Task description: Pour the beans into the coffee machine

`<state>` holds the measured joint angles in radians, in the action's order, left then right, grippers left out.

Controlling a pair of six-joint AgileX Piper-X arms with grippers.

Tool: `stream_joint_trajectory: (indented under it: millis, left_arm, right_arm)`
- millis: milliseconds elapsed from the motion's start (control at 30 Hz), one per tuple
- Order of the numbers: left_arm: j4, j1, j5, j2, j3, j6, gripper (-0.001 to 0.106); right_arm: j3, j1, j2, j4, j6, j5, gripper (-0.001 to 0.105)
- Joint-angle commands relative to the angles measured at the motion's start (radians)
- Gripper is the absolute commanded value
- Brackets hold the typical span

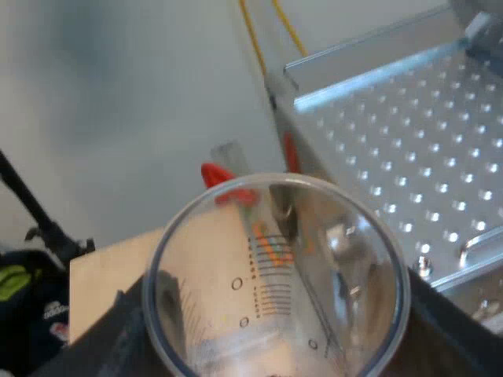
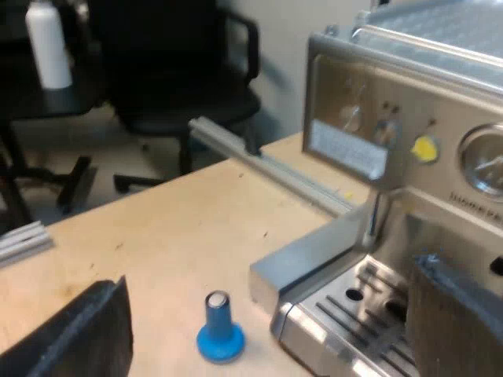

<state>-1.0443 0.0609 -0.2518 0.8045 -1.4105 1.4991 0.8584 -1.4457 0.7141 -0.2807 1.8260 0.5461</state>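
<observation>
- The clear, round measuring glass [image 1: 275, 275] with black scale marks sits in the left gripper [image 1: 277, 339]; its mouth is turned toward the camera; the black fingers [image 1: 118, 334] clamp its wall from either side.
- Through the wall I make out no beans; whether any lie at its base I cannot tell.
- Close by the glass is the perforated, shiny metal top [image 1: 409, 141] of the machine; the pale wooden table [image 1: 110, 271] lies under the glass; a small red piece [image 1: 224, 182] shows just past the rim, and I cannot tell what it is.
- The right gripper [image 2: 267, 314] has its fingers spread well apart with nothing between them; it hangs over the table [image 2: 173, 228] near the steel-fronted espresso machine [image 2: 393, 149]; the blue, round-footed tamper [image 2: 220, 330] stands upright on the table just beside the machine's drip tray.
- Handling, as I judge it: the measuring glass is light, stiff, smooth and likely slippery, perhaps breakable; take hold round the wall below the rim, firmly but without crushing; keep the mouth free for pouring.
</observation>
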Motion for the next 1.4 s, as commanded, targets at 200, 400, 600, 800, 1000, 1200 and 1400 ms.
stream_joint_trajectory:
  millis: [200, 400, 600, 800, 1000, 1200, 1400]
  left_arm:
    - [0.134, 0.059, -0.052, -0.098, 0.231, 0.054, 0.0]
    - [0.194, 0.072, -0.068, -0.099, 0.342, 0.076, 0.0]
    - [0.277, 0.158, -0.083, -0.099, 0.445, 0.09, 0.0]
    - [0.402, 0.164, -0.1, -0.068, 0.53, 0.097, 0.0]
    - [0.467, 0.163, -0.1, -0.047, 0.576, 0.097, 0.0]
    - [0.643, 0.163, -0.106, 0.002, 0.691, 0.097, 0.0]
    - [0.834, 0.163, -0.122, 0.067, 0.781, 0.097, 0.0]
  right_arm:
    - [0.011, 0.0, 0.121, -0.016, -0.052, 0.002, 0.073]
    - [0.008, 0.0, 0.22, -0.011, -0.126, 0.002, 0.073]
    - [-0.037, 0.0, 0.307, 0.118, -0.126, 0.002, 0.073]
    - [-0.078, 0.002, 0.378, 0.281, -0.126, 0.002, 0.073]
    - [-0.082, 0.043, 0.442, 0.362, -0.126, 0.002, 0.073]
    - [-0.082, 0.107, 0.486, 0.475, -0.126, -0.01, 0.073]
    - [-0.082, 0.147, 0.538, 0.506, -0.126, -0.021, 0.073]
